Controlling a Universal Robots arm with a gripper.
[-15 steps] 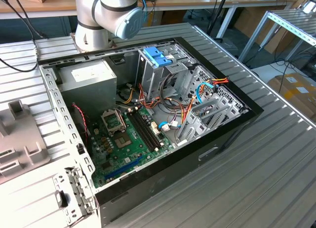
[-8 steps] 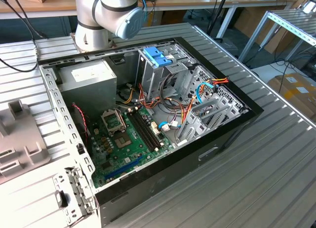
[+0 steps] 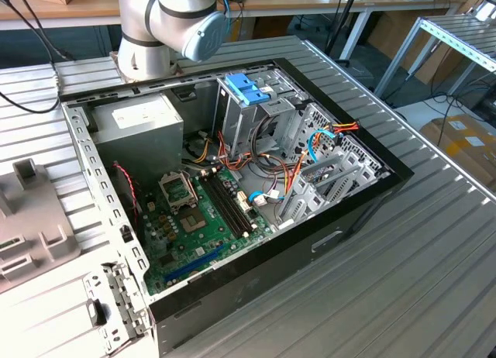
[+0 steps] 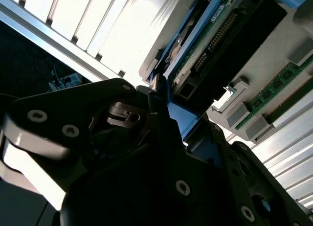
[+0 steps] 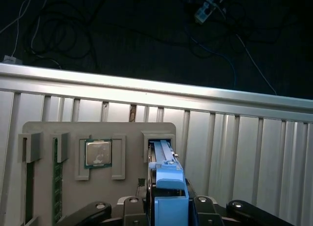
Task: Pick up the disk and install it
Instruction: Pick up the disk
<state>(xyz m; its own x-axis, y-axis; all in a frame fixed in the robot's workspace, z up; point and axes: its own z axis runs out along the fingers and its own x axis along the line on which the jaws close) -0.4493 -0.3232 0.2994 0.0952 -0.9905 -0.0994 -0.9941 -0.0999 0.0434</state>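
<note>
First wrist view is showing the claw (image 5: 168,192) gripping the blue end of the disk (image 5: 164,157); its long axis is running straight ahead of the claw, into the slot of the grey holder (image 5: 63,133).

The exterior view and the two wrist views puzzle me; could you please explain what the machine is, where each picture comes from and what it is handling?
The machine is a robot arm with a gripper; the exterior view shows its base behind an open computer case on a ribbed metal table. Inside the case are a motherboard, a power supply and a drive cage topped by a blue bracket. The two wrist views come from cameras riding on the arm. In the first wrist view the gripper sits at the blue end of the disk, which stands on edge in a slot of a grey holder tray that also carries a processor chip and memory sticks. It grips the disk.
</note>
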